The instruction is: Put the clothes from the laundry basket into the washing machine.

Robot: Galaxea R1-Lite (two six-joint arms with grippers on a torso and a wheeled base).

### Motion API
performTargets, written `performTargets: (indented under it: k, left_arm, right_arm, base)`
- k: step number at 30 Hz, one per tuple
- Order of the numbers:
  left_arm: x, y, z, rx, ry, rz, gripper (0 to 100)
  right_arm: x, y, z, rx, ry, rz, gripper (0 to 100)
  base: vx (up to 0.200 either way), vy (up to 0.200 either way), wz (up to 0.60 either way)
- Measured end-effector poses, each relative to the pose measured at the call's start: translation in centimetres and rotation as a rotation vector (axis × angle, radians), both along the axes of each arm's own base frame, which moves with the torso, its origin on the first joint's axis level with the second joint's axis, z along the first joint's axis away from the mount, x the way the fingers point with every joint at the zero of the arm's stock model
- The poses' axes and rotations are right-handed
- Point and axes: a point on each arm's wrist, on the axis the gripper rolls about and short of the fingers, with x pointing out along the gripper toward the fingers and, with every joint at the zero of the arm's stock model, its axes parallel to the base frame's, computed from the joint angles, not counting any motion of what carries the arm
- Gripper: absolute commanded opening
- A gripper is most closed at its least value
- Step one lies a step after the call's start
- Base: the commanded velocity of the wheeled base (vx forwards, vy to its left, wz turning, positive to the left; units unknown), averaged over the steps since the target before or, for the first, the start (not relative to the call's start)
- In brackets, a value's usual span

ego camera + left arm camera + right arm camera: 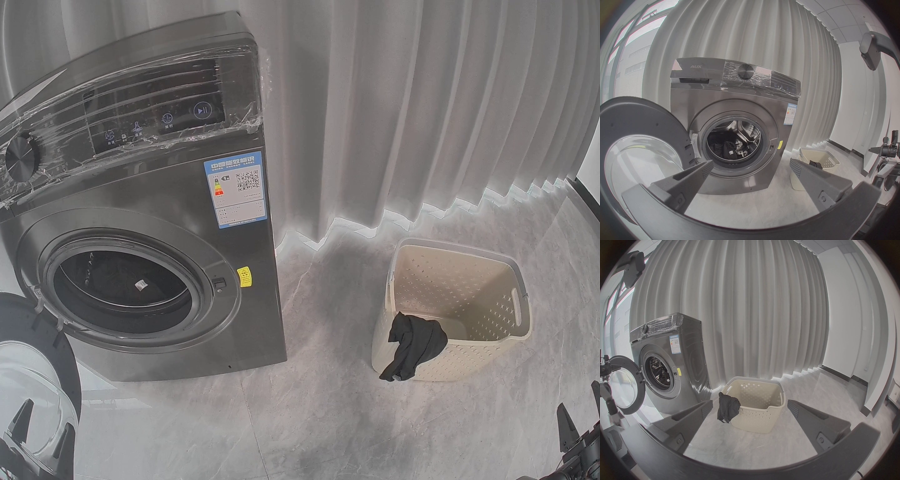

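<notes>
**While both grippers hang spread, a black garment lies over the basket rim**

Though the head view cuts them off at its lower edge, the left gripper and the right gripper each show their fingers spread wide, with nothing between them. The left one is low beside the open door, whose dark ring and glass run out of the picture. The right one faces the basket across the grey floor.

The garment is black, limp and crumpled. It is draped over the basket's near rim, at the corner toward the washer. One end hangs down the outer wall almost to the floor. The other end folds inside, and how far it reaches in is hard to tell.

The basket is cream, perforated and slotted for a handle. It stands on the floor to the right of the washer and apart from it.

Farther off, the washer's control panel is wrapped in plastic film. Dark clothes lie in the drum with a small white tag showing. Their number and kind cannot be made out.

A pale curtain hangs behind the washer and the basket.
</notes>
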Motion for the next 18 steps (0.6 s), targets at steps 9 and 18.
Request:
performTargets:
  k: [9, 18]
  left_arm:
    - [0.00, 0.00, 0.00, 0.000, 0.000, 0.000, 100]
    - [0.00, 0.00, 0.00, -0.001, 0.000, -0.001, 100]
  right_arm:
    - [0.00, 0.00, 0.00, 0.000, 0.000, 0.001, 100]
    - [0.00, 0.00, -0.01, 0.000, 0.001, 0.000, 100]
  base:
    - [0.000, 0.000, -0.20]
    - [0.000, 0.000, 0.00]
